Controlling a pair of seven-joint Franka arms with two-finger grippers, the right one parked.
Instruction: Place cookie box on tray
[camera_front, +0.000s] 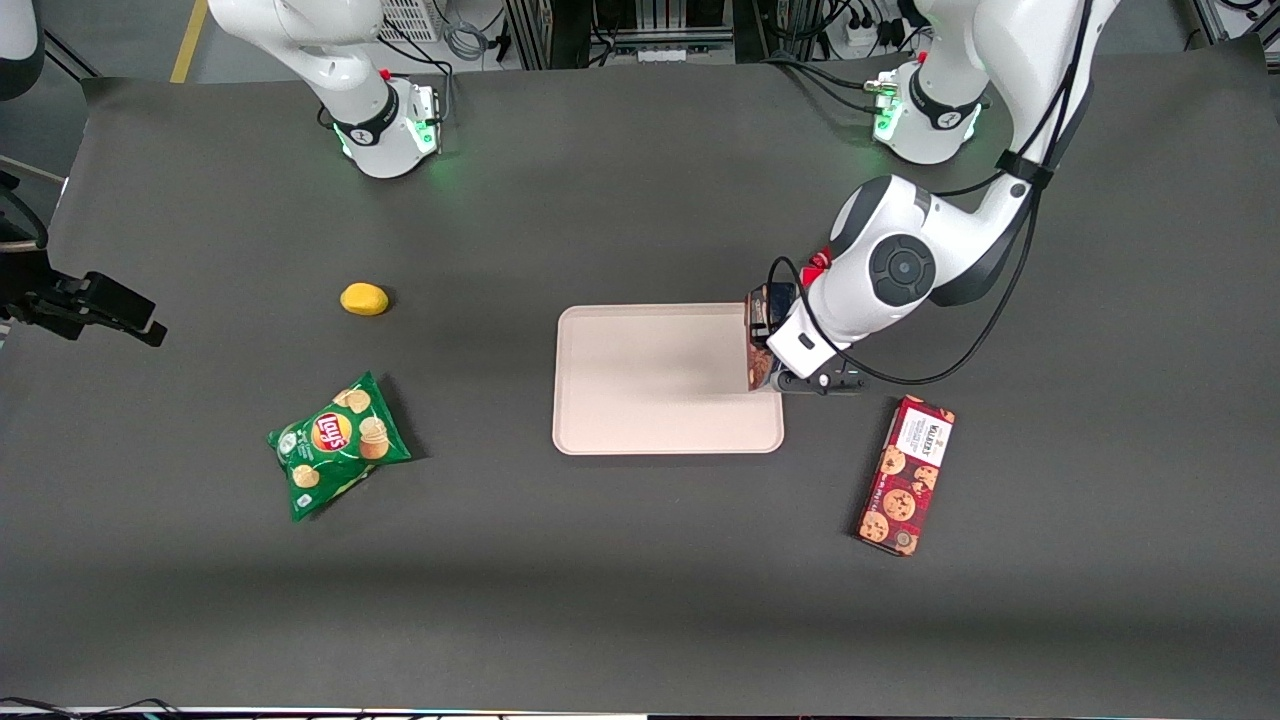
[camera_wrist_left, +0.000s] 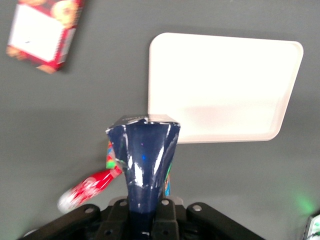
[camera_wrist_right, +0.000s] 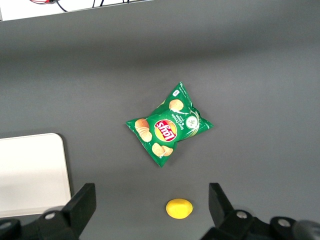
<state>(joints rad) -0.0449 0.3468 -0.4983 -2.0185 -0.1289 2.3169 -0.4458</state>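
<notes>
A: Nearest the front camera lie one red box (camera_front: 905, 475) and one chip bag (camera_front: 337, 443); what's farther back?

B: One tray (camera_front: 650, 380), then one yellow fruit (camera_front: 364, 299). The gripper (camera_front: 790, 368) is clamped on the single cookie box (camera_front: 762, 338), held above the tray's edge toward the working arm.

A: Advice?

B: I'd carry it inward over the middle, lower it flat, then release.

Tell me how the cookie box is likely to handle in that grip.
The cookie box looks pinched and creased where the gripper squeezes it, so it probably crushes easily. Its glossy skin may be slippery. It seems light, held over the tray edge.
</notes>
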